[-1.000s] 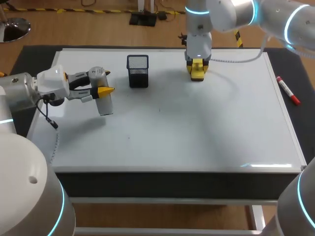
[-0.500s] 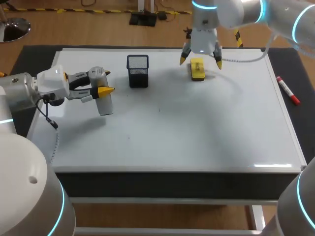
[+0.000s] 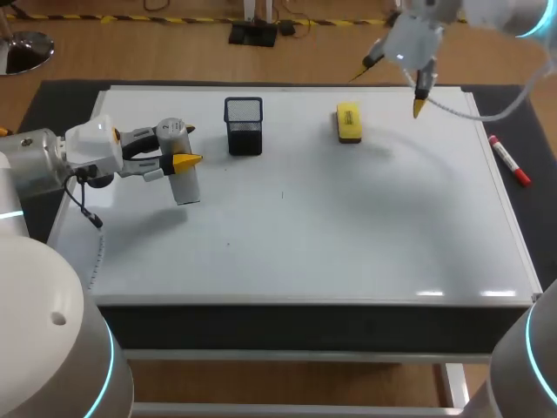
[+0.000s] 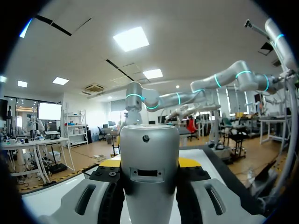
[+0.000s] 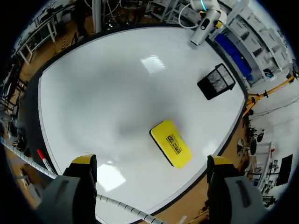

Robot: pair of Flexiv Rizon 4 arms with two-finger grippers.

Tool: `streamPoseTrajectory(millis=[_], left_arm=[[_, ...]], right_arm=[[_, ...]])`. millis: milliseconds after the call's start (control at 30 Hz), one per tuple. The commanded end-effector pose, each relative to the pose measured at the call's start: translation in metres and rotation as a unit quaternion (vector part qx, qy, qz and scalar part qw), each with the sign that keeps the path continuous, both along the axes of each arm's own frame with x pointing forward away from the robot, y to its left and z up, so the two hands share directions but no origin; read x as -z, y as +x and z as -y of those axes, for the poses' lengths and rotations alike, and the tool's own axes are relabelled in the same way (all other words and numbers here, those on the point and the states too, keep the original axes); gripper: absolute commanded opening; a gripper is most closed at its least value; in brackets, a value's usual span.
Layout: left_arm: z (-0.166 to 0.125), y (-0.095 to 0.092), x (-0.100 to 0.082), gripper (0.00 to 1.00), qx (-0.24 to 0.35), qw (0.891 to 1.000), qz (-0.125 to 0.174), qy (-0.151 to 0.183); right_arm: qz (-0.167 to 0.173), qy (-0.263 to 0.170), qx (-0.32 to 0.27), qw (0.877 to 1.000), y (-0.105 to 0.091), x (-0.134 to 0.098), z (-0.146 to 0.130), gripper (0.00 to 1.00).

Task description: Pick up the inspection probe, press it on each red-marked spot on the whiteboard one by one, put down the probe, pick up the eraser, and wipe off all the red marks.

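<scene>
Left gripper (image 3: 178,152): its jaws are clamped on the inspection probe (image 4: 149,154), with a black pad pressed against each side of the body.
Inspection probe: a grey and white cylinder held between the left fingers. In the head view its lower end hangs below the yellow fingertip, over the whiteboard (image 3: 348,235). It cannot be told whether that end touches the surface.
Right gripper (image 3: 389,90): its jaws stand wide apart and hold nothing. It is raised above the whiteboard's far edge.
Eraser (image 3: 348,122): a yellow block lying flat on the whiteboard. In the right wrist view it lies ahead of the right gripper, in the span between the two spread fingers but well below them. Neither finger touches it.
Mesh holder (image 3: 244,124): a black upright basket on the whiteboard. It is beyond the eraser as seen from the right gripper, and just ahead of the left gripper's fingertips to one side. It stands apart from both.
Marker (image 3: 509,160): it has a white barrel with a red cap and lies off the whiteboard's edge on the dark mat. It is out past one of the right gripper's fingers, well apart from the eraser.
</scene>
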State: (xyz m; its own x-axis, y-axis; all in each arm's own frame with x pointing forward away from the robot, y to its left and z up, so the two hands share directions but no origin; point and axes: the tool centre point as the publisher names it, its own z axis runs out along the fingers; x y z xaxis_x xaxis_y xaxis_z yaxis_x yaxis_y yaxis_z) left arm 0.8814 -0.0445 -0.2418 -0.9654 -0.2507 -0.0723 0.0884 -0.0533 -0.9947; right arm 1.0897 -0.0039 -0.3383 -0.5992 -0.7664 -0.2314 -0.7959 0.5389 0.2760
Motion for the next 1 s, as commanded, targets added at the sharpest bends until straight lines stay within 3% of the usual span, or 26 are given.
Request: streamPoseTrajectory(millis=[33, 200, 467, 767, 1000], left_arm=[[0.0, 0.0, 0.0, 0.0, 0.0, 1.0, 0.001, -0.002], [0.0, 0.0, 0.0, 0.0, 0.0, 1.0, 0.001, -0.002], [0.0, 0.0, 0.0, 0.0, 0.0, 1.0, 0.001, -0.002], [0.0, 0.0, 0.0, 0.0, 0.0, 1.0, 0.001, -0.002], [0.0, 0.0, 0.0, 0.0, 0.0, 1.0, 0.001, -0.002]], right_arm=[[-0.048, 0.044, 0.076, 0.995, 0.001, -0.012, 0.021, 1.0], [-0.097, 0.017, 0.128, 0.987, 0.002, -0.022, 0.031, 1.0], [-0.111, 0.071, 0.179, 0.975, 0.0, -0.045, 0.052, 1.0], [-0.09, 0.135, 0.192, 0.968, -0.001, -0.067, 0.066, 1.0], [-0.09, 0.135, 0.192, 0.968, -0.001, -0.067, 0.066, 1.0]])
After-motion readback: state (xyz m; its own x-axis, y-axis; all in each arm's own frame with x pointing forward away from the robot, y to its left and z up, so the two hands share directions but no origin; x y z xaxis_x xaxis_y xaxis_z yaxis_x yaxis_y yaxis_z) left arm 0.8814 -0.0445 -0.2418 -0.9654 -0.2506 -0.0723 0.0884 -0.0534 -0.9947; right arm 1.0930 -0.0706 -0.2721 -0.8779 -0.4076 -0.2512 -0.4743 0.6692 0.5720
